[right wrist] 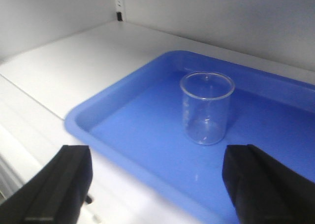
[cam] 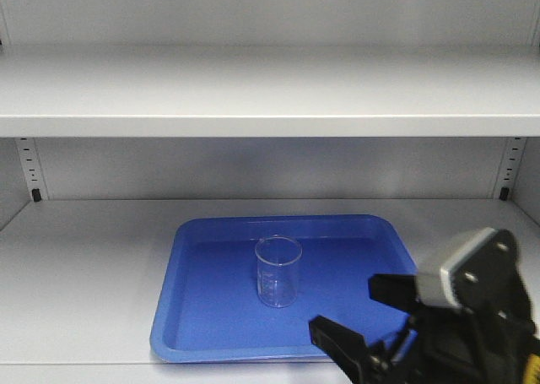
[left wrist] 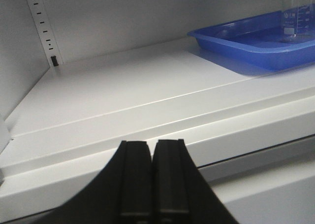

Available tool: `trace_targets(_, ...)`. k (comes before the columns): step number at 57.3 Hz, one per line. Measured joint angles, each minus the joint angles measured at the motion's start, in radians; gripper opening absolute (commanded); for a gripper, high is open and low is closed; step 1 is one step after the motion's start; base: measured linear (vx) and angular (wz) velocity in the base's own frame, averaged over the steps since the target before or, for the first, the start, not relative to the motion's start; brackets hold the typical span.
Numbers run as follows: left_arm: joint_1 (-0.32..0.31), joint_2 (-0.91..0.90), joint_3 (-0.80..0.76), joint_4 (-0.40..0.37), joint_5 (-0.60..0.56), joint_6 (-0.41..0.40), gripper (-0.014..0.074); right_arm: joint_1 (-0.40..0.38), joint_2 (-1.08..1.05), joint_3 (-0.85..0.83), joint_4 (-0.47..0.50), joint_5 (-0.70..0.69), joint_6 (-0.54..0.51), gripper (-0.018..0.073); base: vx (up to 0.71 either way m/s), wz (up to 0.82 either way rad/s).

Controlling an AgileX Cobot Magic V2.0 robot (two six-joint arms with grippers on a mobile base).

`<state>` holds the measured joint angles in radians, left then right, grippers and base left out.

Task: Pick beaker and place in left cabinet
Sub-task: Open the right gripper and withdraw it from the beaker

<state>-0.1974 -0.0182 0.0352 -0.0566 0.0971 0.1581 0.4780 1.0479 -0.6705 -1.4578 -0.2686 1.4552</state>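
The clear glass beaker (cam: 278,271) stands upright in the blue tray (cam: 194,312) on the lower shelf of the cabinet (cam: 84,266). In the right wrist view the beaker (right wrist: 206,107) sits past my right gripper (right wrist: 156,160), apart from both wide-spread black fingers (right wrist: 64,177). That right gripper (cam: 361,314) is open and empty at the front right of the tray. My left gripper (left wrist: 152,146) is shut with nothing in it, in front of the shelf's edge, with the tray (left wrist: 231,42) and beaker (left wrist: 299,11) far to its right.
An upper shelf (cam: 270,93) spans above the tray. Peg-hole strips (cam: 30,169) run up the back corners. The shelf's front lip (left wrist: 236,130) lies just ahead of the left gripper.
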Motion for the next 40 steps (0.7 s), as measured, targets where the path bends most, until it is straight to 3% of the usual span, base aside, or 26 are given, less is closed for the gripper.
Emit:
trace_targets(25,0.0,0.0,0.0,0.0,0.0,0.0,-0.0006,0.0,-0.17,0.118,-0.008,0.001,0.025,0.0591,0.0,0.0)
trace_targets(40,0.0,0.0,0.0,0.0,0.0,0.0,-0.0006,0.0,-0.19,0.125,-0.006,0.032,0.025,0.048,0.0,0.0)
